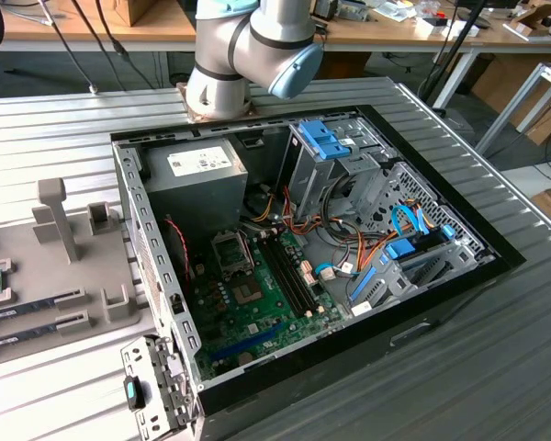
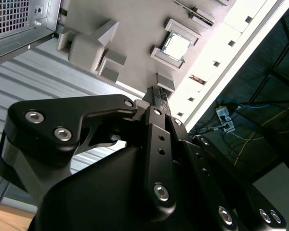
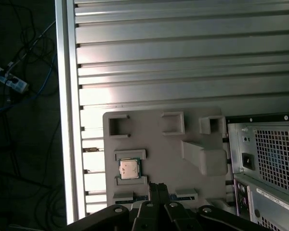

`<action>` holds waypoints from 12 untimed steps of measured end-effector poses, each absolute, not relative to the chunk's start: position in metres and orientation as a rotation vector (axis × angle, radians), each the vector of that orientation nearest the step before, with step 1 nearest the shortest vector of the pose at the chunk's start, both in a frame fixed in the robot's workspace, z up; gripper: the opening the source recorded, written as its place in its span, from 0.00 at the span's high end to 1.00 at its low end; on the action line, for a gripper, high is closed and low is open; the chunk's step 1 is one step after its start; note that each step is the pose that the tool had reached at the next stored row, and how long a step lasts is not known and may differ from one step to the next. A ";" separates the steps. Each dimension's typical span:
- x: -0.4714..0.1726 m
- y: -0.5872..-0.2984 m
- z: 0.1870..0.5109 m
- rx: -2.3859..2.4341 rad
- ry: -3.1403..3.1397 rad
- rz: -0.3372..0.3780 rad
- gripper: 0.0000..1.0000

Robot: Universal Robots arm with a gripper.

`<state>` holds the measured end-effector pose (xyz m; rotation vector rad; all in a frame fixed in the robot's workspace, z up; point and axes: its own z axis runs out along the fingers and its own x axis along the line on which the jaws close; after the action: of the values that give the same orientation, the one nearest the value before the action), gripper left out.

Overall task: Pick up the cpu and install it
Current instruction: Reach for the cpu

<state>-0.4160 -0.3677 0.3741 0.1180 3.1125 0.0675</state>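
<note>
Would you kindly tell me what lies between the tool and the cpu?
In the first wrist view, nothing but open air lies between the tool and the cpu.

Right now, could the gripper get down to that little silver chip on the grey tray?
Probably yes. In the first wrist view the cpu lies uncovered in its slot on the grey tray, with nothing between it and the gripper hovering over the tray, fingers shut and empty.

Table (image 1: 55, 119): I see grey metal with long grooves.
Back: wooden desks (image 1: 156, 33).
Floor (image 3: 24, 159): dark, with wires (image 3: 38, 86).
</note>
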 end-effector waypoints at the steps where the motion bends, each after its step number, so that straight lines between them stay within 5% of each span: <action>1: -0.416 -0.368 0.374 0.118 3.112 0.067 0.89; 12: -0.416 -0.368 0.372 0.118 3.112 0.067 0.89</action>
<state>-0.4160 -0.3678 0.3718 0.1180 3.1125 0.0674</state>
